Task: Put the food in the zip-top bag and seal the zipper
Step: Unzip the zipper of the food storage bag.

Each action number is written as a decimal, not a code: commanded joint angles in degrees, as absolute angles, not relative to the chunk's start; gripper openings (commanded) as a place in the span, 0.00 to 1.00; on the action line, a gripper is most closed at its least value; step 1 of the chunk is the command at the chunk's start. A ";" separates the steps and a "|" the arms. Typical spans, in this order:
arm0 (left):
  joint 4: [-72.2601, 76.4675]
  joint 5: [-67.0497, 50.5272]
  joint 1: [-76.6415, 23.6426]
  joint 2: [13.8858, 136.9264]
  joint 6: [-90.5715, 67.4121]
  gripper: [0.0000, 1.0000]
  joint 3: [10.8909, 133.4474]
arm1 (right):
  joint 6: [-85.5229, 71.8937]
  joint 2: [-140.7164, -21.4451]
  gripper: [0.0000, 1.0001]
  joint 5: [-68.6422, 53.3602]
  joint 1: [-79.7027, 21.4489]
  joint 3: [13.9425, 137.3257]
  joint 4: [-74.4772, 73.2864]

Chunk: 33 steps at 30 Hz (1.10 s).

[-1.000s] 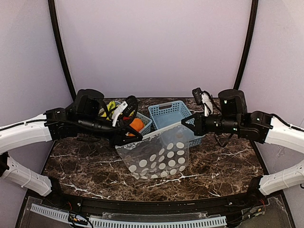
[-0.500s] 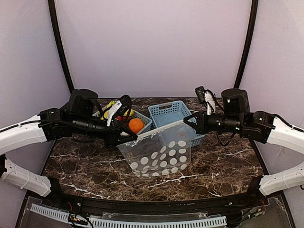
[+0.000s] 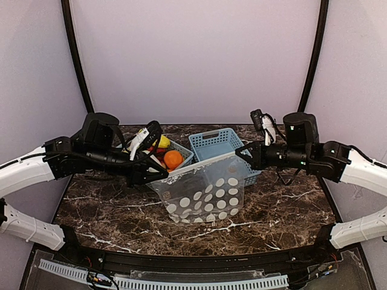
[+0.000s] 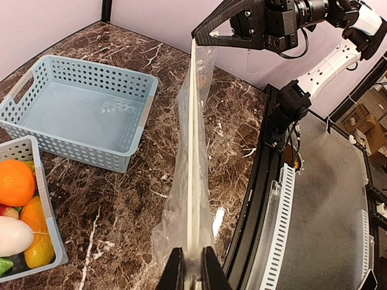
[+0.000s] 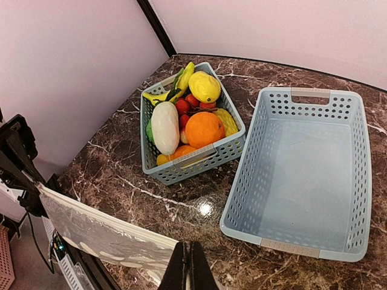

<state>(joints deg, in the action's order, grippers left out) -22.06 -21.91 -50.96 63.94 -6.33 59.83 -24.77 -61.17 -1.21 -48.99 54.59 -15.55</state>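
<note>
Nearest, above the marble table (image 3: pixel 284 205), strung between the two arms: the zip-top bag (image 3: pixel 205 196), clear with white dots, hanging flat and broadside to the arm bases, lower edge down at the marble. Stretched straight along its top: the zipper (image 3: pixel 196 168), a thin pale line in the left wrist view, running nearly straight up the middle. Pinched at its left end by the left gripper (image 3: pixel 150 179), fingers pressed together on the strip. Clamped at its right end by the right gripper (image 3: pixel 241 154), fingers tight shut on that corner. Cannot make out the slider tab. Just behind the bag, side by side: two light-blue baskets. In the left basket (image 3: pixel 183 158), all the food: the orange (image 3: pixel 173 159), the white oblong piece (image 5: pixel 164 127), a yellow piece (image 5: pixel 204 86), red and green bits among them. To its right, the second basket (image 3: pixel 214 144). Beyond, only the pale back wall (image 3: pixel 193 60).
</note>
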 commanded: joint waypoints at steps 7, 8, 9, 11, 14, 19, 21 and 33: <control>-31.22 -21.99 -49.96 61.25 -5.11 0.01 58.60 | -25.58 -59.35 0.00 7.56 -45.97 53.71 -16.56; -31.30 -21.89 -49.87 61.25 -5.06 0.01 58.62 | -25.66 -59.32 0.00 7.76 -45.89 53.69 -16.60; -31.47 -21.78 -49.81 61.19 -4.93 0.01 58.58 | -25.72 -59.25 0.00 7.86 -45.92 53.62 -16.61; -31.62 -21.79 -49.65 61.17 -4.79 0.01 58.66 | -25.77 -58.98 0.00 7.85 -45.79 53.53 -16.61; -32.00 -21.75 -49.45 61.17 -4.55 0.01 58.76 | -25.88 -58.74 0.00 8.04 -45.59 53.33 -16.69; -32.28 -21.04 -49.24 61.22 -4.07 0.01 58.56 | -25.86 -58.39 0.00 8.25 -45.06 52.85 -16.70; -32.09 -21.16 -49.25 61.49 -4.07 0.01 58.49 | -25.94 -58.37 0.00 7.91 -45.04 52.82 -16.70; -19.84 -22.91 -49.25 62.43 -8.72 0.01 58.27 | -27.21 -59.48 0.54 0.26 -45.02 56.41 -17.02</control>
